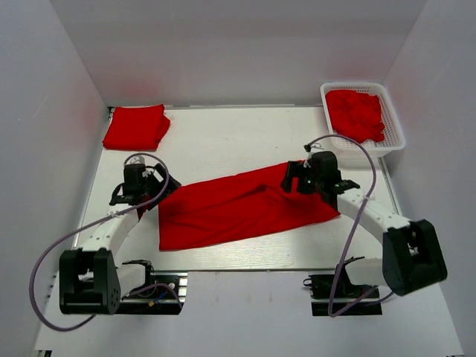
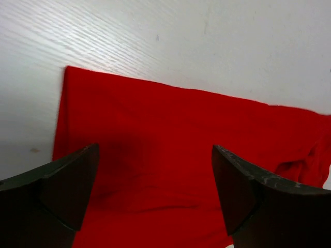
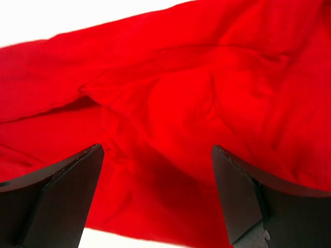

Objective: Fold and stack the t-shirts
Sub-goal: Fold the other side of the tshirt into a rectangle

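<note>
Both wide open and empty: left gripper [image 2: 155,199] over left end of the flat t-shirt [image 1: 245,208] mid table [image 1: 230,141], right gripper [image 3: 155,201] over its right end, folded t-shirt [image 1: 135,126] far left.

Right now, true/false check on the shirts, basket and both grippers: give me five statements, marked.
1. A bright red cloth t-shirt lies spread on the white table between the arms. True.
2. The left gripper is shut on it. False: it is open above the cloth.
3. The white plastic mesh basket is empty. False: it holds crumpled red shirts.
4. A folded red shirt pile sits far left. True.
5. The right gripper is open. True.
</note>
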